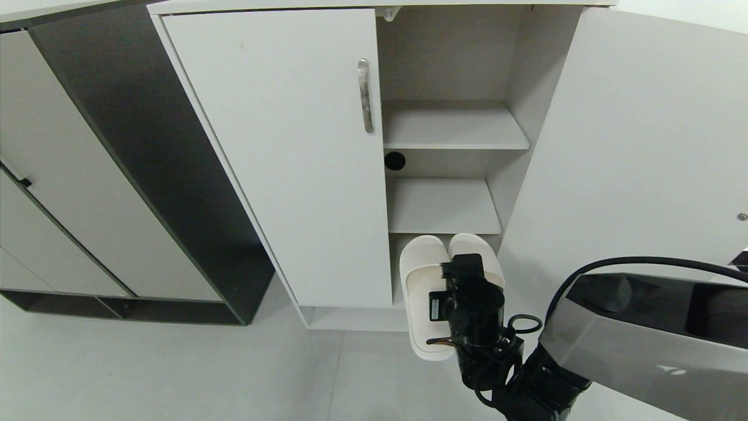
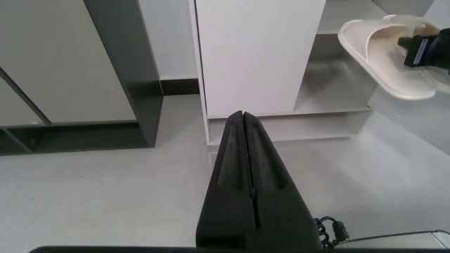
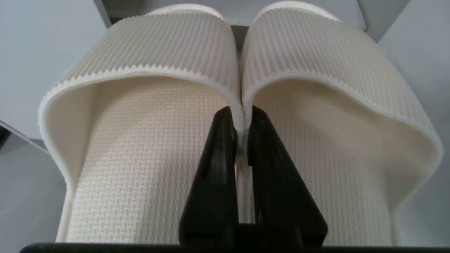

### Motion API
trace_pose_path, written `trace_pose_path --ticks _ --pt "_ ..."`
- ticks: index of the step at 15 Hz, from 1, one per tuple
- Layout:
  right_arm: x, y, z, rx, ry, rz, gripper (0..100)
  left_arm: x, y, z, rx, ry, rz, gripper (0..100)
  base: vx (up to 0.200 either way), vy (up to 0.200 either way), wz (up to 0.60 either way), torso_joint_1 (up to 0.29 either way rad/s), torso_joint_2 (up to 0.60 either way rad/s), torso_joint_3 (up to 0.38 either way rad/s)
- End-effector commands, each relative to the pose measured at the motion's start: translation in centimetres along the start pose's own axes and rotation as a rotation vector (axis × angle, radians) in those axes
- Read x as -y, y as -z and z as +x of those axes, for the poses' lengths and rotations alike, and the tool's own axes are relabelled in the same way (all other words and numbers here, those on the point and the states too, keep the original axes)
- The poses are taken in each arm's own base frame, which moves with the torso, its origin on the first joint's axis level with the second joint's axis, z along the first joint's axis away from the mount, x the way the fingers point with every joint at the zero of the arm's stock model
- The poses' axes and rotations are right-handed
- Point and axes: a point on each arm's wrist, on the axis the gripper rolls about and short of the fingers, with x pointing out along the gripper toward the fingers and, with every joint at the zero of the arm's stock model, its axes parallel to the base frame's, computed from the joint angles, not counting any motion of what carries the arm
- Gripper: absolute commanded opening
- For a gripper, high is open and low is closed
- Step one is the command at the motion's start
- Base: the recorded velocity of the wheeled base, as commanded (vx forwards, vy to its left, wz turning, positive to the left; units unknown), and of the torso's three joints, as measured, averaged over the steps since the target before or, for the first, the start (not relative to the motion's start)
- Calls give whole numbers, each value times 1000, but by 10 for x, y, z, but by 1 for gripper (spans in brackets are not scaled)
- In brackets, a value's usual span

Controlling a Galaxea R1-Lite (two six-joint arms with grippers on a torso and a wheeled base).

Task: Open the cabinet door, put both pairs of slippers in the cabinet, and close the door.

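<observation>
A pair of cream slippers (image 1: 423, 275) hangs side by side in front of the cabinet's bottom opening, toes toward the cabinet. My right gripper (image 3: 242, 140) is shut on the slippers' (image 3: 140, 126) two inner edges, pinched together between its fingers. The white cabinet (image 1: 456, 126) has its right door (image 1: 637, 158) swung open and its left door (image 1: 280, 152) closed. My left gripper (image 2: 243, 130) is shut with nothing in it, low over the floor before the closed left door (image 2: 256, 49); the held slippers (image 2: 383, 53) show beyond it.
Two bare shelves (image 1: 453, 126) sit inside the open half, with a dark round hole (image 1: 395, 161) in the back wall. A grey and dark cabinet unit (image 1: 87, 175) stands to the left. Bare grey floor (image 1: 175, 368) lies in front.
</observation>
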Motion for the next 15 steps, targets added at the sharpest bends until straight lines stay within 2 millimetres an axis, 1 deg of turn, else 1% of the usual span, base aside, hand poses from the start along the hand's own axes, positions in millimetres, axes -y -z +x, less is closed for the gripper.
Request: trace_pose_path --ticks 1,5,15 --pt "0 3 1 -6 0 -5 0 0 0 0 -1 0 0 0 0 0 0 0 0 0" --pt "1 7 2 -13 5 -10 0 0 0 0 -1 0 0 0 0 0 0 0 0 0" --pt "2 7 3 -12 8 -11 0 0 0 0 -1 0 0 0 200 0 0 2 2 1"
